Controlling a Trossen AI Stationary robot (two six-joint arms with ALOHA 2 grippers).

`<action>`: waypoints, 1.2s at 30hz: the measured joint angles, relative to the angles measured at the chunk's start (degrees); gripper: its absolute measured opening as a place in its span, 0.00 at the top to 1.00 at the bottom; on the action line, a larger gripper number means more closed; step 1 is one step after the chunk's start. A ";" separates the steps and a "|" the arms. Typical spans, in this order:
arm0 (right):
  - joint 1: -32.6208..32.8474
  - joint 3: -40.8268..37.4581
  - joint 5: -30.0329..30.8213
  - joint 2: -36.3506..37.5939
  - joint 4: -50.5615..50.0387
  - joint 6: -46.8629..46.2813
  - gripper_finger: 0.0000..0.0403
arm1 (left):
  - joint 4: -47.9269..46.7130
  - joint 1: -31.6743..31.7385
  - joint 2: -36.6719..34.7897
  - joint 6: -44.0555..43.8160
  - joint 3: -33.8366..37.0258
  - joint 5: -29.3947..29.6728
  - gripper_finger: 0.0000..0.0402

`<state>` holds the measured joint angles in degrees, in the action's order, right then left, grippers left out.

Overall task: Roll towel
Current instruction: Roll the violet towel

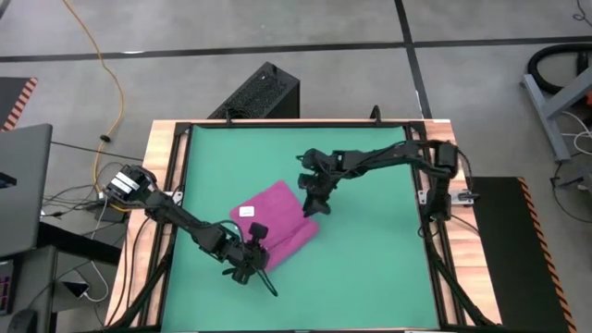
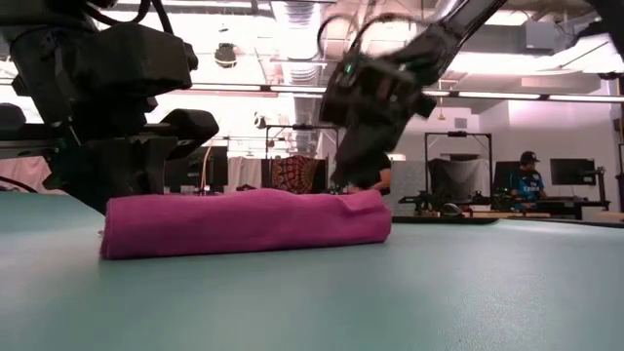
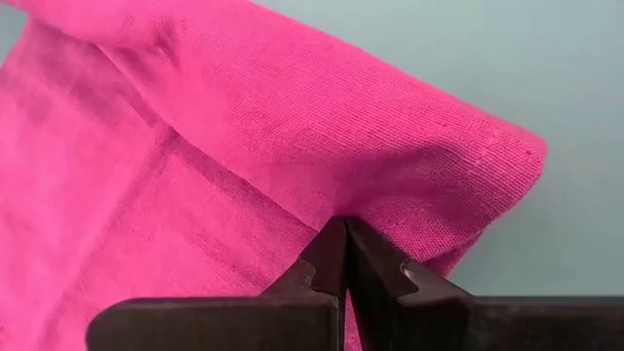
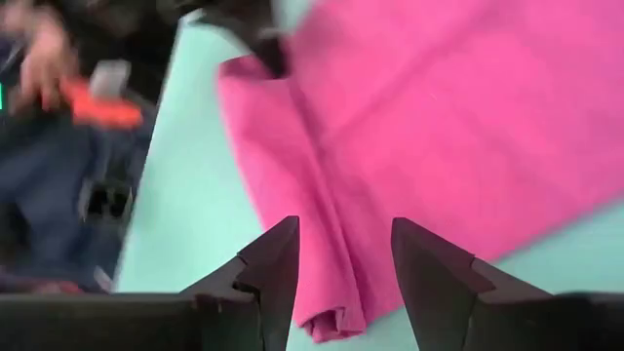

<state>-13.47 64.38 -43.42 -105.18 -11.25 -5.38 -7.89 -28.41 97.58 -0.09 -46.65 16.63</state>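
Observation:
The magenta towel [image 1: 276, 220] lies on the green mat [image 1: 370, 268], partly rolled along its near-right side, its white tag [image 1: 246, 212] facing up. In the low view it is a low roll [image 2: 244, 222]. My left gripper [image 1: 252, 250] is shut at the towel's near corner [image 3: 343, 234]. My right gripper [image 1: 313, 205] hovers open over the roll's right end [image 4: 331, 317]; its two fingers stand on either side of the roll, apart from it [image 4: 341, 229]. My left gripper pinches a pucker of cloth [image 3: 341, 210] at the near end of the towel's rolled edge between its two shut fingertips; how many layers, I cannot tell. The fingers slant down from the table's near-left side. The towel lies on the mat, creased toward the tips.
A raised black frame [image 1: 435, 231] borders the mat. A black box [image 1: 264, 92] stands beyond the table's far edge. Bare green mat [image 1: 370, 166] lies right of and beyond the towel. People sit at desks [image 2: 529, 175] in the room behind.

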 joint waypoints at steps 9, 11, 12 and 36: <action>13.76 0.11 21.64 8.55 -5.83 26.30 0.55 | -0.36 1.46 0.00 -0.58 0.00 -0.26 1.00; 18.00 0.09 27.67 7.58 -7.21 30.12 0.55 | -0.49 1.83 0.00 -0.77 0.00 -0.96 1.00; 19.66 0.04 29.55 6.95 -7.74 31.11 0.55 | -0.49 2.02 -0.02 -0.93 0.00 -1.27 1.00; 27.67 0.04 52.72 4.60 -6.86 28.30 0.25 | -0.43 3.04 0.00 -1.69 0.02 -2.31 1.00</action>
<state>14.20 64.42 9.30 -100.57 -18.11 22.92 -8.32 -25.36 97.58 -1.78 -46.63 14.33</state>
